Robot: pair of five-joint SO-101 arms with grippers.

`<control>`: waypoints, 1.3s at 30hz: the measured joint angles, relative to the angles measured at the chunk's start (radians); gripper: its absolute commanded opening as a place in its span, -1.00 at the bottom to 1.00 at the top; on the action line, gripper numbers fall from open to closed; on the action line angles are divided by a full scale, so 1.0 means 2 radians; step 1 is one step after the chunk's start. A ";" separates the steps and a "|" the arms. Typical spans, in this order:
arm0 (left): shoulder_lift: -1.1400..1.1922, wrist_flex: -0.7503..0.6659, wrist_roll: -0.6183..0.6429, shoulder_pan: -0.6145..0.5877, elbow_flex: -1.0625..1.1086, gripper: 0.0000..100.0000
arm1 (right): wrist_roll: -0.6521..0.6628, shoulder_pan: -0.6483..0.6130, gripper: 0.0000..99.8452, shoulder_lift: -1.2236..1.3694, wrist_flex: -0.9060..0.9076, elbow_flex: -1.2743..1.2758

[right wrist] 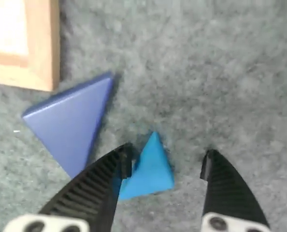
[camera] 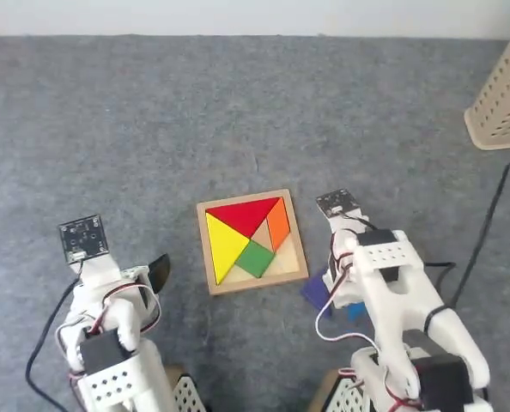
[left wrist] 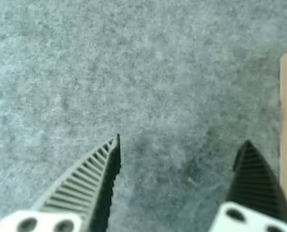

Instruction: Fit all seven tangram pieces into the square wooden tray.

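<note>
Right hand [right wrist: 168, 152] released, straddling the small light-blue triangle [right wrist: 150, 170] on the bench [camera: 152, 129], 4 o'clock off the tray [camera: 255, 285]. Dark-blue triangle [right wrist: 71, 121] just beside. Piece likely light, rigid, slick: pinch opposite flat edges. Left hand [left wrist: 182, 140] released, empty.

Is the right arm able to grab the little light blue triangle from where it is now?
Probably yes. The jaws of the right arm stand open around the light blue triangle, and nothing lies on top of it. The dark blue triangle sits close beside it and might get nudged.
</note>
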 measured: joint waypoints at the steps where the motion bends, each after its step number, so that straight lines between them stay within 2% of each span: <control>1: 0.000 0.000 0.000 0.000 0.000 -0.29 | 0.000 0.000 -0.84 0.005 0.000 -0.005; 3: 0.000 0.000 0.000 0.000 0.000 -0.29 | 0.000 0.001 -0.92 0.013 0.000 -0.008; 21: 0.000 0.000 0.000 0.000 0.000 -0.29 | -0.005 -0.012 -0.99 0.057 0.000 -0.087; 28: 0.000 0.000 0.000 0.000 0.000 -0.29 | -0.021 -0.013 -0.88 -0.075 0.039 -0.058; 33: 0.000 0.000 0.000 0.000 0.000 -0.29 | 0.077 -0.012 -0.97 -0.158 0.117 -0.030; 39: 0.000 0.000 0.000 0.000 0.000 -0.29 | 0.192 0.008 -0.98 -0.097 0.186 -0.032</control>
